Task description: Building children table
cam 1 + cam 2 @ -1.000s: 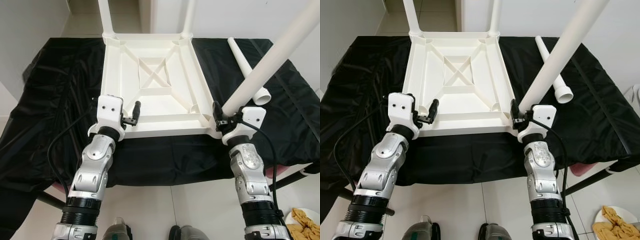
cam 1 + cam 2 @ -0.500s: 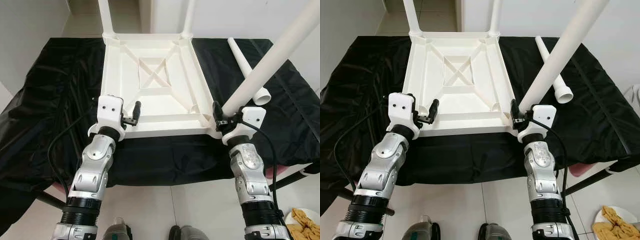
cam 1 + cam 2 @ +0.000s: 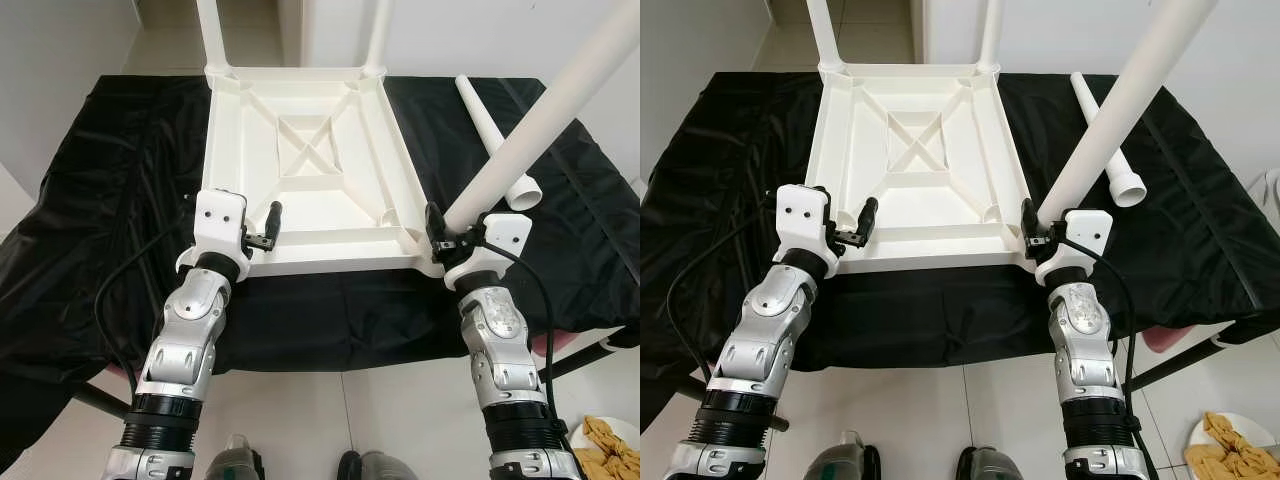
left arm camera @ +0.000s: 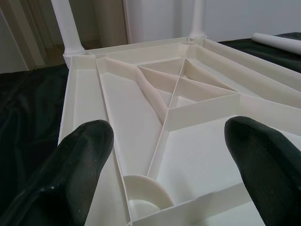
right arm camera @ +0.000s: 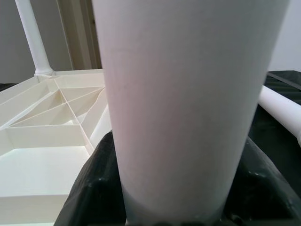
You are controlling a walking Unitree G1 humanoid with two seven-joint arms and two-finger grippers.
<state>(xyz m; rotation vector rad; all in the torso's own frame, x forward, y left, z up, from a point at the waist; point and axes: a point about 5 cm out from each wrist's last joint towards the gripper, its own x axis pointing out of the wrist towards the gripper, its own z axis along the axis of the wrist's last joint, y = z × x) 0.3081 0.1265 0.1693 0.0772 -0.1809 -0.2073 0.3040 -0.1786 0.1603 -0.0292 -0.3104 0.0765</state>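
Note:
A white plastic table top (image 3: 310,205) lies upside down on a black cloth, ribs facing up. Two white legs (image 3: 209,30) (image 3: 377,30) stand in its far corners. My right gripper (image 3: 440,228) is shut on a third white leg (image 3: 540,120), which leans up to the right with its lower end at the near right corner. In the right wrist view this leg (image 5: 188,94) stands between the black fingers (image 5: 94,179). My left gripper (image 3: 268,227) is open over the near left corner, and the round socket (image 4: 143,193) lies between its fingers (image 4: 70,165). A loose leg (image 3: 495,140) lies on the cloth at the right.
The black cloth (image 3: 120,200) covers a low table and hangs over its near edge. A white plate with a crumpled yellowish cloth (image 3: 610,440) sits on the tiled floor at the lower right. White walls stand close on the left and behind.

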